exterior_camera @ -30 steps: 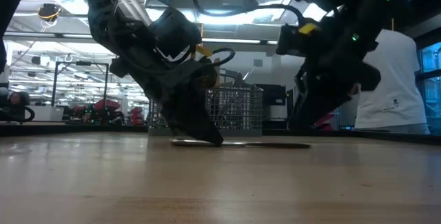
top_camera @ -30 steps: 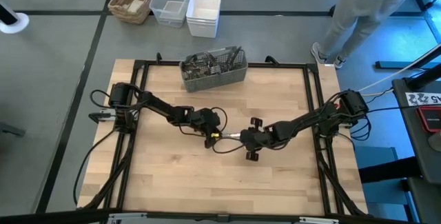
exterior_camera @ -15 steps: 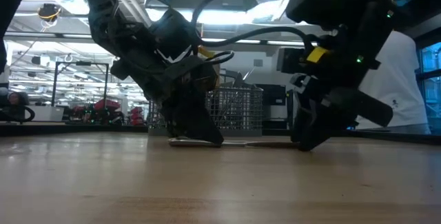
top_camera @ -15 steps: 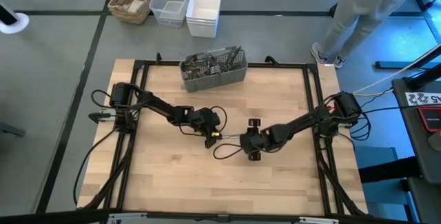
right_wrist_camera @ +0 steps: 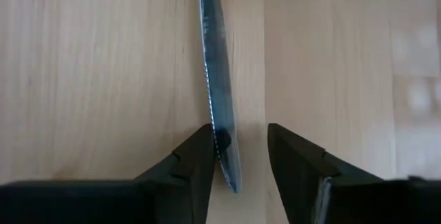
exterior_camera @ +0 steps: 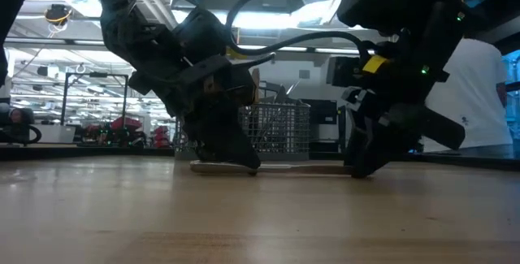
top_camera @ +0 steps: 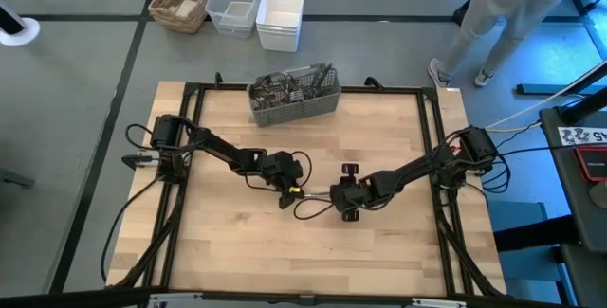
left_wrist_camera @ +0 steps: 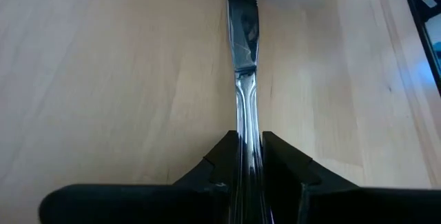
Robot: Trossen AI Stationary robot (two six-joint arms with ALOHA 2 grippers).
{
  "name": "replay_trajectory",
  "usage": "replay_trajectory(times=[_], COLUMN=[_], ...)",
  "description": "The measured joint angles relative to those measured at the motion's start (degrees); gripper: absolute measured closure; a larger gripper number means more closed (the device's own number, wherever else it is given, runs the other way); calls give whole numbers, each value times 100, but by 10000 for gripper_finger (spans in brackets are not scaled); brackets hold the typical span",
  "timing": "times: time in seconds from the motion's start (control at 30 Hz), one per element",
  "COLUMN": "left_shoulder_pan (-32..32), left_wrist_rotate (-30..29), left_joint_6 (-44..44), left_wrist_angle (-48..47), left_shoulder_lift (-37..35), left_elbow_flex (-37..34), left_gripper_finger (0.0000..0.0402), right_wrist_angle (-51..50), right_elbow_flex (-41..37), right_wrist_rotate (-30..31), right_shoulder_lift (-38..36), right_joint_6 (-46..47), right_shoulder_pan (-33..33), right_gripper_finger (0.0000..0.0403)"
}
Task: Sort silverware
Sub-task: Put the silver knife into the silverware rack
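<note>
I have both arms low over the middle of the wooden tabletop (top_camera: 237,242), meeting end to end over a single table knife (left_wrist_camera: 242,38). The left end effector (left_wrist_camera: 249,156) is clenched on the knife's handle: in its wrist view the two dark fingers (left_wrist_camera: 222,158) press the handle from both sides, and the blade runs straight out ahead across the wood. In the high view this end effector (top_camera: 287,194) sits just left of the tabletop's centre.

The right end effector (right_wrist_camera: 240,156) faces it from the right, at (top_camera: 334,194) in the high view. Its fingers (right_wrist_camera: 195,156) stand apart on either side of the knife's tip; the serrated edge lies close against one finger, while a clear gap shows to the other, so I read it as released and not gripping.

From the low view, the knife (exterior_camera: 276,166) lies flat and level just at the tabletop, spanning between the left end effector (exterior_camera: 236,154) and the right one (exterior_camera: 357,162).

The rest of the silverware (top_camera: 289,82) stands in a grey mesh caddy (top_camera: 296,102) at the far edge of the tabletop, well apart from both arms. Beyond the tabletop, on the floor, are a wicker basket (top_camera: 181,0) and two plastic bins (top_camera: 258,9). A person (top_camera: 493,14) stands at the far right.
</note>
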Motion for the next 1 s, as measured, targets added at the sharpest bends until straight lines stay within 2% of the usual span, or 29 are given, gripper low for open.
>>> replay_trajectory(times=[0.33, 0.43, 0.63, 0.8, 1.0], left_shoulder_pan=[-18, -16, -12, -12, -5], left_wrist_rotate=[154, 179, 151, 103, 76], left_joint_6=[-138, -268, -286, -266, -260], left_wrist_angle=[451, 570, 601, 609, 620], left_shoulder_lift=[13, 13, 13, 13, 11], left_elbow_flex=[-2, -7, -7, -4, -2], left_gripper_finger=[359, 356, 358, 367, 368], right_wrist_angle=[26, 35, 57, 87, 30], right_elbow_flex=[-7, -7, -9, -11, 49], right_wrist_rotate=[-182, -280, -526, -592, -620], right_shoulder_lift=[4, 7, 9, 9, 17], right_joint_6=[-4, -4, -25, 10, -19], right_shoulder_pan=[-11, -11, -11, -15, -15], right_gripper_finger=[275, 304, 392, 382, 397])
